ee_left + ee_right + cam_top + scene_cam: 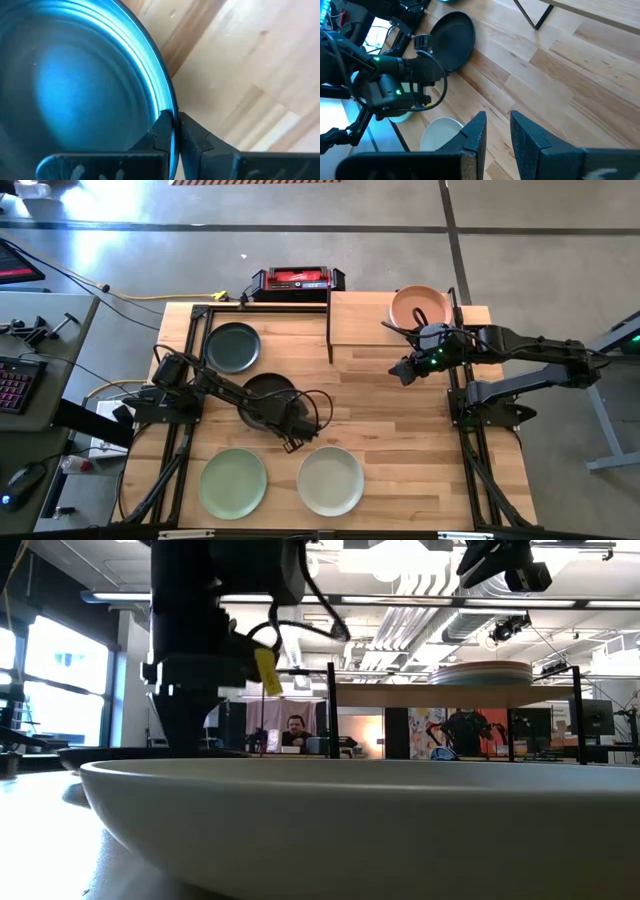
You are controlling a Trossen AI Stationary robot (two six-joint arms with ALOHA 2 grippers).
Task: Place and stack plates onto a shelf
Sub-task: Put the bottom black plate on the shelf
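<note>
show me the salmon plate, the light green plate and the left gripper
salmon plate [421,307], high view, bare centre, on the shelf
light green plate [233,482], high view, centre of plate
left gripper [174,131], left wrist view, between fingertips pinching the black plate's rim

No legible text; box label perhaps unreadable

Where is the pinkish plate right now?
In the high view, the salmon plate sits on the shelf at the table's far right, just behind the right gripper.

A red-and-black box [297,280] sits just past the counter [400,430] edge at 12 o'clock. A keyboard [12,385] lies on a side desk at 9 o'clock. In the low view, 1 person [295,730] sits in the room behind.
</note>
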